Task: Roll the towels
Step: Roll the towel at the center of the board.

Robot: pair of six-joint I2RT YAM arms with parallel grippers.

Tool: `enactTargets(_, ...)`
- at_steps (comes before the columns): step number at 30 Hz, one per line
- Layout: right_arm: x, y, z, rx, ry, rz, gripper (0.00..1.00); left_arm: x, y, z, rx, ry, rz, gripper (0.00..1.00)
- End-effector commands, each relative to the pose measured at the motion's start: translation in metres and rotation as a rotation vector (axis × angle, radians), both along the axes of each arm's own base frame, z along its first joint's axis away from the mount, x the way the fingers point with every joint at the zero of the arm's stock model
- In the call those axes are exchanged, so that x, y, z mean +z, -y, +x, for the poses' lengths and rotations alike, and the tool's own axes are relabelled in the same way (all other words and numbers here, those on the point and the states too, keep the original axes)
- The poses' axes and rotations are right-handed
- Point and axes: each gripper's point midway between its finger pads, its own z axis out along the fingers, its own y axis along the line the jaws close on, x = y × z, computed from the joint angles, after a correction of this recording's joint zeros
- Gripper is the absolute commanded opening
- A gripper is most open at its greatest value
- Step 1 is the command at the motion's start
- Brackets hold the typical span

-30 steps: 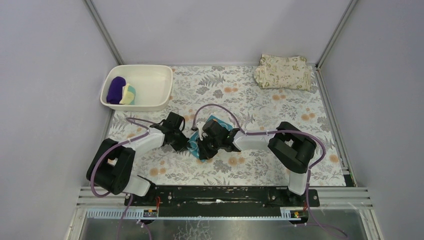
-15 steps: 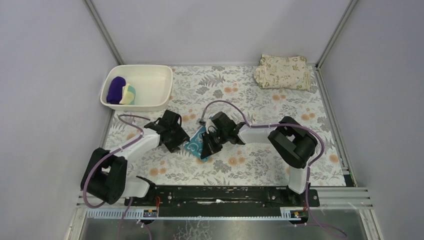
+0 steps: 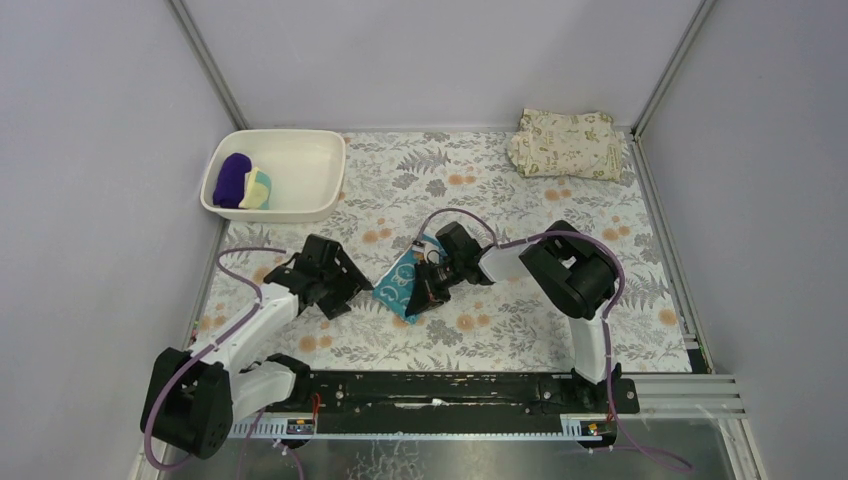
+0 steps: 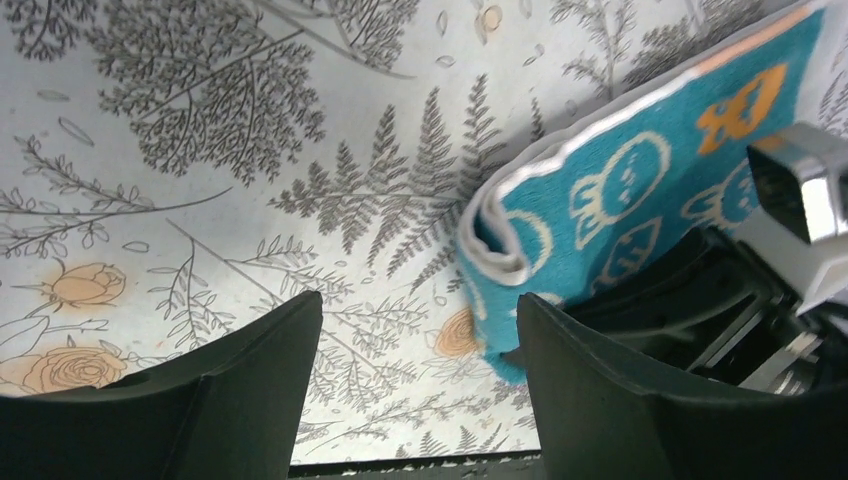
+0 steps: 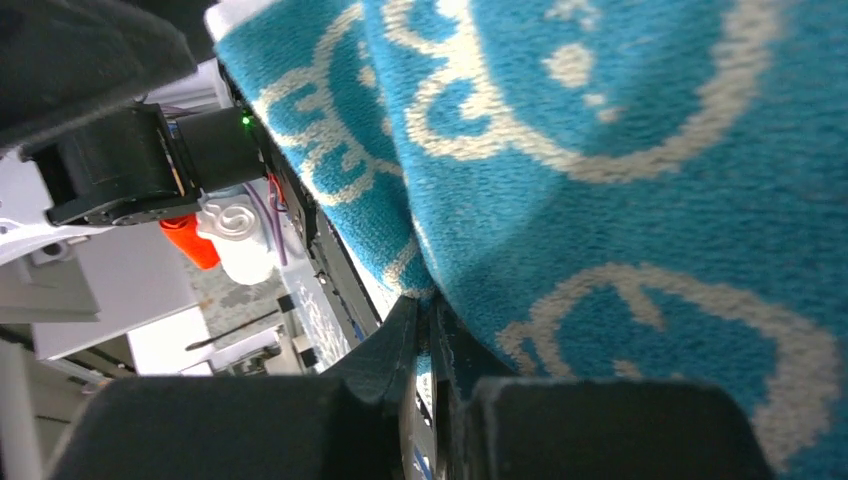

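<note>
The teal towel (image 3: pixel 398 284) with white swirls lies partly folded on the floral mat, its folded edge showing in the left wrist view (image 4: pixel 640 190). My right gripper (image 3: pixel 420 288) is shut on the towel's edge; its jaws (image 5: pixel 428 330) pinch the teal cloth (image 5: pixel 620 150), which fills that view. My left gripper (image 3: pixel 348 288) is open just left of the towel, and only bare mat lies between its fingers (image 4: pixel 250 390). The purple towel (image 3: pixel 232 179) and the pale yellow towel (image 3: pixel 259 187) sit rolled in the white basin (image 3: pixel 300 150).
A folded beige leaf-printed cloth (image 3: pixel 567 143) lies at the mat's far right corner. The basin stands at the far left. Grey walls and metal rails close in the mat on three sides. The arm bases sit on the black bar (image 3: pixel 440 388) at the near edge.
My left gripper has opened, let go of the teal towel and drawn back to the left. The right gripper stays shut on the towel, which now shows more.
</note>
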Motion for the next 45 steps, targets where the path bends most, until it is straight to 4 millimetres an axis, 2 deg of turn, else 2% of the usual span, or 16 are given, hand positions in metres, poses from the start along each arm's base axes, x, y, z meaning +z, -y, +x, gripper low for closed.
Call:
enactTargets(1, -0.001, 0.002, 0.006, -0.031, -0.08, 0.034, 0.02, -0.007, 0.003, -0.019, -0.039, -0.022, -0.041, 0.71)
enactTargets(6, -0.007, 0.003, 0.007, -0.041, -0.109, 0.02, 0.03, -0.008, 0.014, -0.023, -0.068, -0.002, -0.11, 0.71)
enactTargets(13, -0.005, 0.002, 0.011, -0.039, -0.098, 0.007, 0.03, -0.003, 0.032, -0.011, -0.114, 0.042, -0.197, 0.71)
enactTargets(17, -0.003, 0.001, 0.013, -0.036, -0.089, 0.0, 0.04, -0.002, 0.038, -0.003, -0.12, 0.056, -0.223, 0.65)
enactTargets(32, 0.012, 0.0, 0.024, -0.014, -0.012, -0.037, 0.07, -0.027, 0.032, 0.013, -0.028, 0.005, -0.176, 0.47)
enactTargets(39, 0.033, 0.002, 0.03, 0.031, 0.124, -0.092, 0.28, -0.041, 0.028, 0.011, 0.014, -0.053, -0.146, 0.46)
enactTargets(43, 0.048, 0.003, 0.032, 0.073, 0.29, -0.15, 0.46, -0.043, 0.027, 0.01, 0.022, -0.068, -0.142, 0.46)
enactTargets(45, 0.052, 0.005, 0.034, 0.083, 0.38, -0.186, 0.51, -0.042, 0.026, 0.011, 0.025, -0.07, -0.137, 0.46)
